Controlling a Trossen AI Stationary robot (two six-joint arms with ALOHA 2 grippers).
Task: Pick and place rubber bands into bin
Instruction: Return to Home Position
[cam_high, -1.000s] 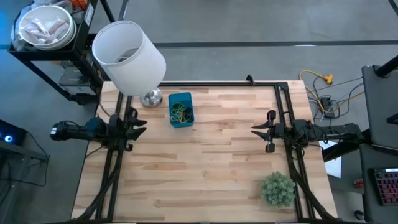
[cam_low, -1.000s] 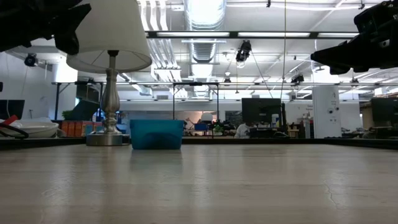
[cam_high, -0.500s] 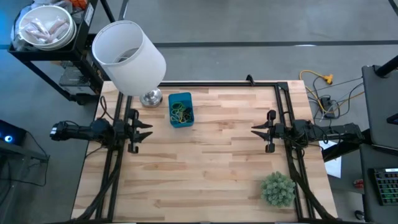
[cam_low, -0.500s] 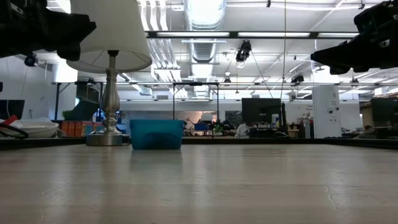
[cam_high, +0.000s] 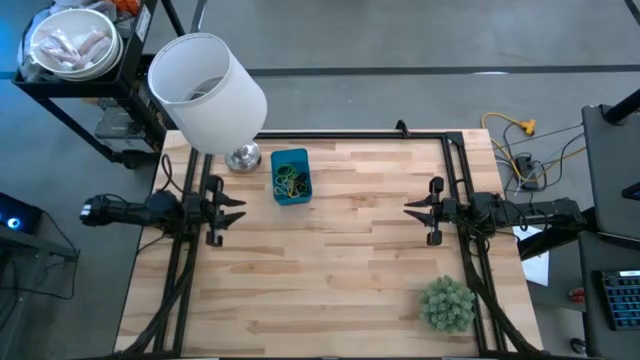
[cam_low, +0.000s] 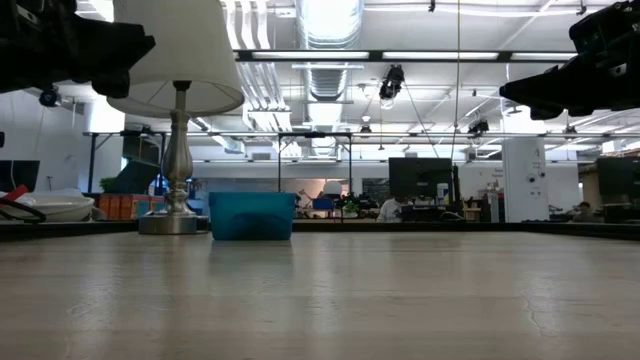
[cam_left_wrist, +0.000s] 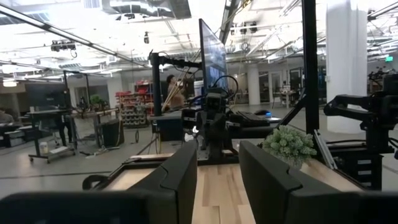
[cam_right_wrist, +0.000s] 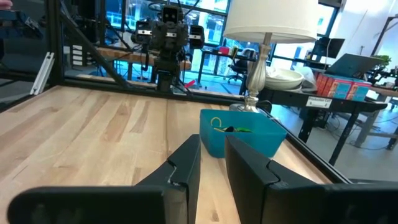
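Left hand (cam_high: 232, 208) is hovering over the left edge of the wooden surface (cam_high: 340, 270) and the right hand (cam_high: 410, 210) over the right edge. Each one is keeping its fingers slightly apart, gripping nothing. Beside the lamp (cam_high: 207, 88) the blue bin (cam_high: 292, 200) is standing, with the rubber bands (cam_high: 290, 181) lying inside.

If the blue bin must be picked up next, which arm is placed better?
Left, probably. The bin sits far nearer the open left pincer than the right pincer.
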